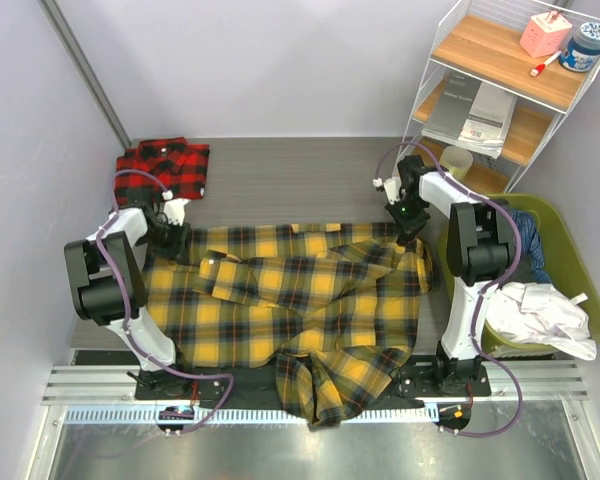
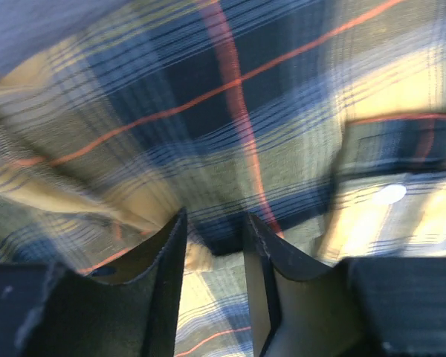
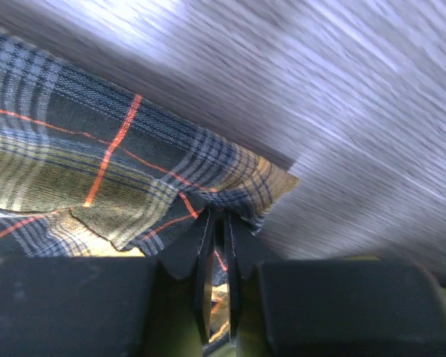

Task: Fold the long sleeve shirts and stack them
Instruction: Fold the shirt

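Yellow-black plaid flannel shirt spread flat, wrinkled.
Right gripper pinches its soft corner; left gripper half-open astride a fold.

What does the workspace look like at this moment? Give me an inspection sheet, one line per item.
Surface: grey table, near half covered by cloth.
Job's things: yellow-and-black shirt spread out, not yet folded, part hanging over the near edge; red-and-black shirt folded at the far left corner.
Clutter: green bin on the right holding a white cloth and something blue.
Grippers: left gripper jaws apart over the yellow shirt; right gripper pinching that shirt's edge.
Cables: purple cables loop along both arms; no snag seen.
Surroundings: wire shelf with small items at far right; plain walls.
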Robot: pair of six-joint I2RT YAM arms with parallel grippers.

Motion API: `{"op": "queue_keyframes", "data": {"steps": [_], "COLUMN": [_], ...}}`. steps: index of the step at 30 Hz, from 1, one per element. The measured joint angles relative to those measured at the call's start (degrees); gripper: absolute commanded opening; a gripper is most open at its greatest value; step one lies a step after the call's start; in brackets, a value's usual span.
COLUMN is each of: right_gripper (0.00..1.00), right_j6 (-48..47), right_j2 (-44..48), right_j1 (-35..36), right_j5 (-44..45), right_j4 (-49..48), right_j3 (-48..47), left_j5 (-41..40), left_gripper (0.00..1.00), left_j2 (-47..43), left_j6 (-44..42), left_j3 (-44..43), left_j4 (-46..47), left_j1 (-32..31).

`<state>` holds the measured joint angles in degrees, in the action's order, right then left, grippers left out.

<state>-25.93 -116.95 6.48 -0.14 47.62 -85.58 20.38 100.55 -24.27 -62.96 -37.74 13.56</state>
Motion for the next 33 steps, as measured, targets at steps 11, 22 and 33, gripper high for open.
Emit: {"op": "queue_keyframes", "data": {"steps": [11,22,33], "right_gripper": [0.33,0.33,0.32], "right_j6": [-0.7,-0.42,-1.27], "right_j2": [2.12,5.55,-10.71], "right_j1": [0.35,6.62,4.37], "right_j5": [-4.55,-9.62,-6.32], "right_j4": [4.68,5.95,7.15], "right_j3": [-6.49,1.16,-16.81], "left_j5": [3.28,3.21,1.25], "left_gripper": [0.56,0.52,0.46], "left_j2": [-6.51,-1.79,16.15], "left_j6": [-2.16,-1.73,5.64], "left_j3": [-0.48,-2.54,-21.27], "left_j4": [-3.69,-4.26,-7.56], "left_j1": [1.73,-0.61,-0.85]}}
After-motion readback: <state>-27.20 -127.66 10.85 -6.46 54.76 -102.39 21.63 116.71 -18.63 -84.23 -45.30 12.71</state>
